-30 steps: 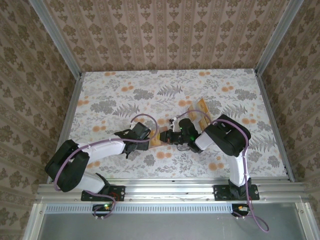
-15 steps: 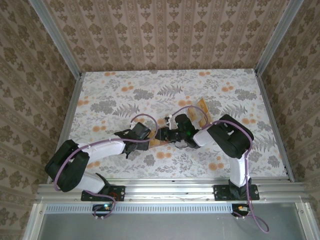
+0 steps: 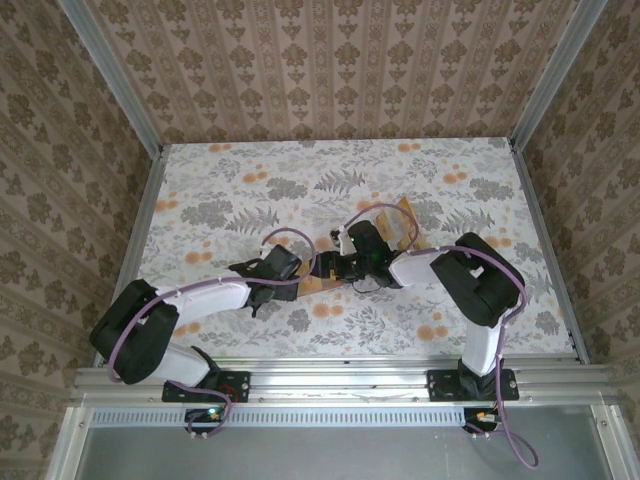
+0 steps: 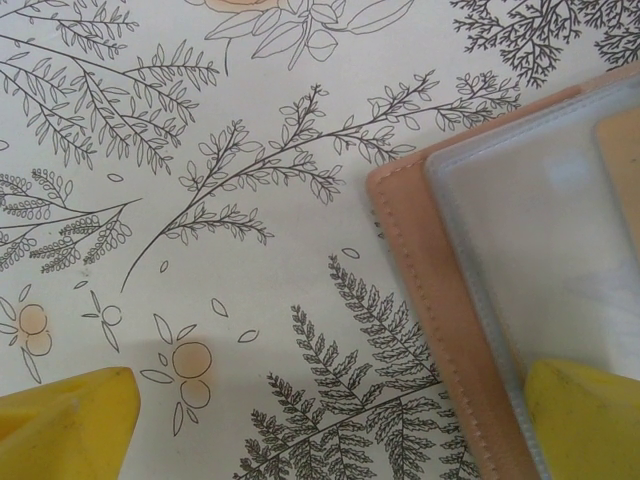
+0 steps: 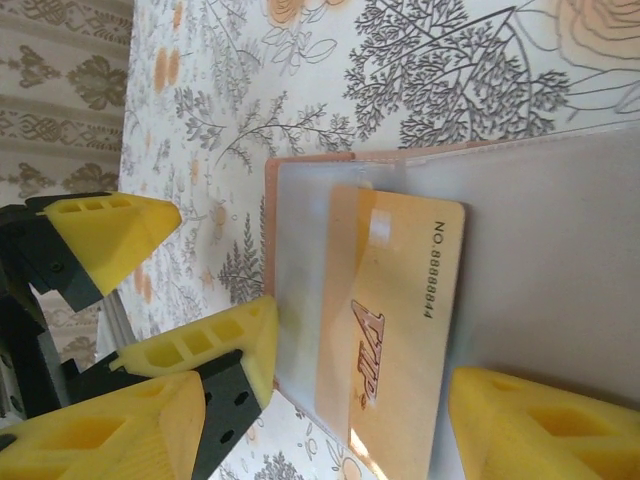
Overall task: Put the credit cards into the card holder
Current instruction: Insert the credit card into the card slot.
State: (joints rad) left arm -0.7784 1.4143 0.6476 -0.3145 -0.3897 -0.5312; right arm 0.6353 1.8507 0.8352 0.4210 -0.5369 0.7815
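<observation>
The card holder (image 5: 560, 230) lies open on the table, its salmon edge (image 4: 420, 280) and clear pocket (image 4: 530, 220) showing. One tan credit card (image 5: 400, 320), marked VIP, sits partly inside that pocket. My right gripper (image 5: 320, 430) is open, its yellow fingers either side of the card and apart from it. My left gripper (image 4: 325, 425) is open too, with one fingertip (image 4: 590, 420) over the holder's left edge. From above, both grippers (image 3: 300, 277) (image 3: 333, 268) meet over the holder (image 3: 316, 283). More credit cards (image 3: 408, 222) lie behind the right wrist.
The floral tablecloth (image 3: 230, 190) is bare to the left and at the back. Metal rails (image 3: 140, 230) and patterned walls close in the table on three sides. The right arm's elbow (image 3: 485, 275) hangs over the right half.
My right gripper has gone from shut to open and let go of the card, which stays in the pocket. Its wrist rose slightly and its elbow swung right. The left arm stayed still.
</observation>
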